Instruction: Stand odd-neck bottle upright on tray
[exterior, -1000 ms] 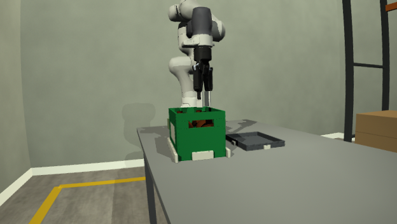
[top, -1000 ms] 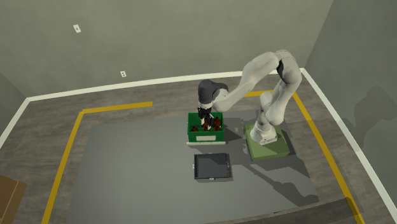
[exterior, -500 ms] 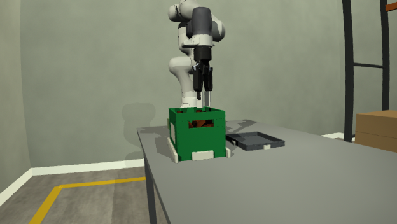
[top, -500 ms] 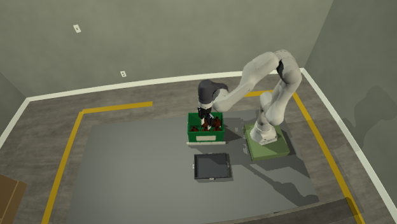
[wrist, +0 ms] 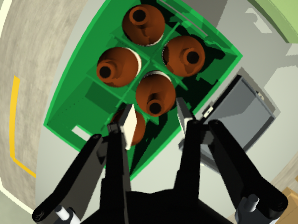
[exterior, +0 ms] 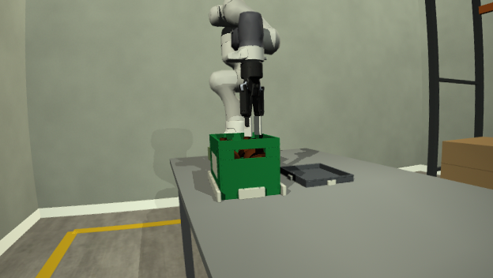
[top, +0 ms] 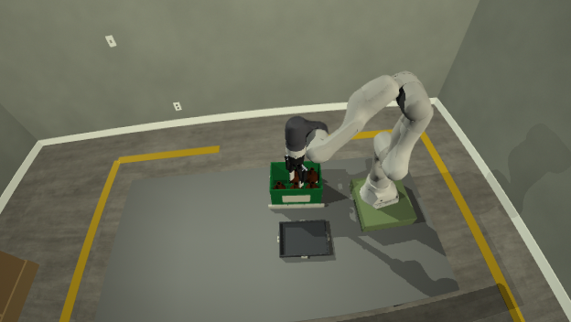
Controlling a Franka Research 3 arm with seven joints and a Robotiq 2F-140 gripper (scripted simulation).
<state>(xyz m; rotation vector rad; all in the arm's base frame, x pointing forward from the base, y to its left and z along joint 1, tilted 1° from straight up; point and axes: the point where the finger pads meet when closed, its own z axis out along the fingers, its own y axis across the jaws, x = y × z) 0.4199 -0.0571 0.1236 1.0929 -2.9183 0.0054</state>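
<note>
Hovering right over the green crate (exterior: 246,174), the gripper (exterior: 253,132) has its fingertips down at rim height, partly spread and gripping nothing as far as I can see. From the wrist view one brown bottle (wrist: 154,92) sits between the two fingers, a little ahead of them, with three more bottles behind it and a fifth mostly hidden by the left finger. Which neck is the odd one? I can't tell from here; they all look alike at this size. That's the first risk: closing on the wrong bottle. The second is the crowding. These necks stand close together, so a finger sliding down could nudge a neighbour and tip it against the divider, or catch the crate wall and drag the whole crate off its white corner blocks (exterior: 251,193). A shallow grip high on a tapered neck might also slip once lifted. The dark tray (top: 306,239) waits just beside the crate on the grey table (exterior: 355,229), with nothing standing on it, so a bottle set down off-vertical there would simply topple.
</note>
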